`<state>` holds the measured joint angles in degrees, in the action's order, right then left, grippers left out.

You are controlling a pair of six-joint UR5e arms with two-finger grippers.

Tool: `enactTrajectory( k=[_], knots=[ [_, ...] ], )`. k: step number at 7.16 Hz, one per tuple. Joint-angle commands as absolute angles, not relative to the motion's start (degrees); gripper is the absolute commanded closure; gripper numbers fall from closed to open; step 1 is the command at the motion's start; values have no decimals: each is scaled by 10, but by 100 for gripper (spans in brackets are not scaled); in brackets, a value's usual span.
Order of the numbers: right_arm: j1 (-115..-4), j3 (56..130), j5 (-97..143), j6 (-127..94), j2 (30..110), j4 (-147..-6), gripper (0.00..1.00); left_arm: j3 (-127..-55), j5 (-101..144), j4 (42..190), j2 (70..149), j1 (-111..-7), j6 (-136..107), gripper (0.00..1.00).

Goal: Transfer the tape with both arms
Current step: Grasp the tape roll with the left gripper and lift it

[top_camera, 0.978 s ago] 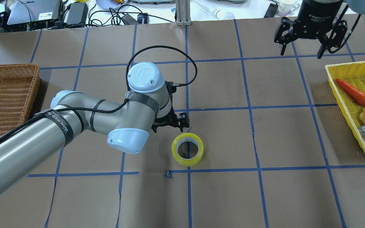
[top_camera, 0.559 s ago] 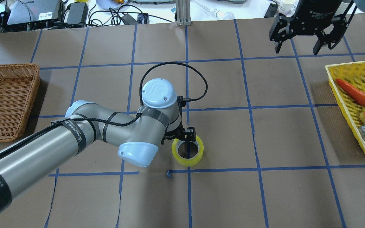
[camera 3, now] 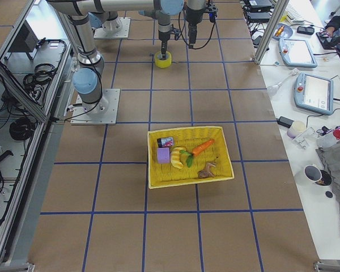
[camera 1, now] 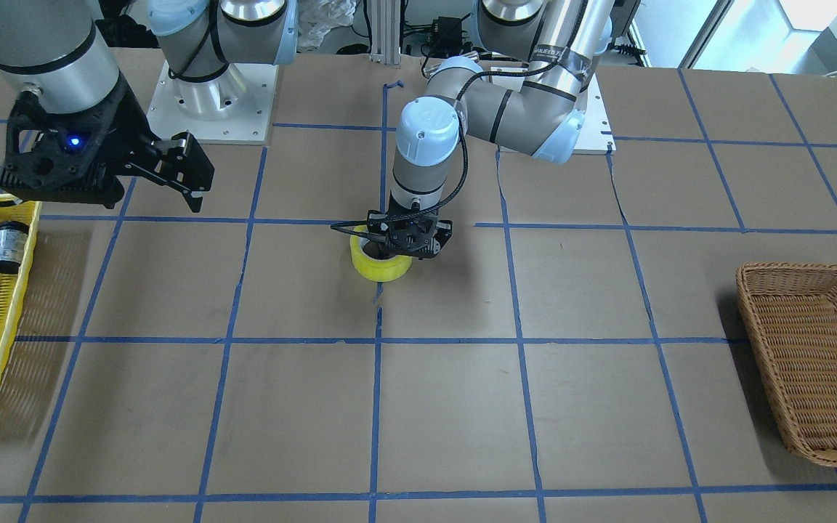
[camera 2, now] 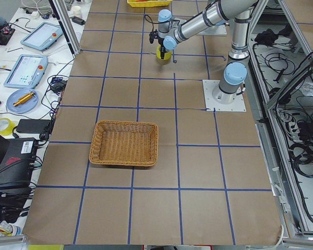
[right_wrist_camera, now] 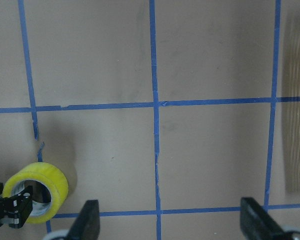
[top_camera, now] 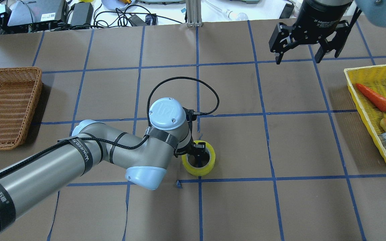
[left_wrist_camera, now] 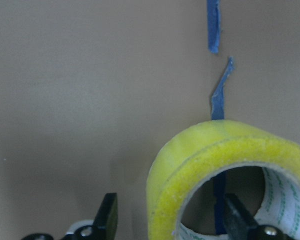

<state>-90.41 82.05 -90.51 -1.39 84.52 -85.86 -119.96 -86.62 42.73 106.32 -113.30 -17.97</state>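
**Left gripper straddles the tape's wall, not yet pinched**

The tape lies flat near the middle of the table, its hollow axis upright. The left gripper sits low over it with jaws spread. In the wrist view one finger stands outside the ring and the other inside the hollow, with the wall between them. Whether either pad touches is unclear. The right gripper, also spread, hangs well apart at the far right. From overhead the left gripper hides part of the ring's rim.
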Motion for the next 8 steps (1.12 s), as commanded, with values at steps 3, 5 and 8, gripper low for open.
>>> enactTrajectory(
  k=[3, 5, 8],
  knots=[
    [-914, 822, -914, -12, 846, -859, 0, -1194, -882, 422, 1044, -1106, -166, 100],
    [-913, 822, -915, -11, 846, -859, 0, -1175, -900, 458, 1009, -1033, -124, 100],
    [-914, 823, -915, -12, 847, -859, 0, -1066, -903, 641, 963, -908, 11, 100]
  ],
)
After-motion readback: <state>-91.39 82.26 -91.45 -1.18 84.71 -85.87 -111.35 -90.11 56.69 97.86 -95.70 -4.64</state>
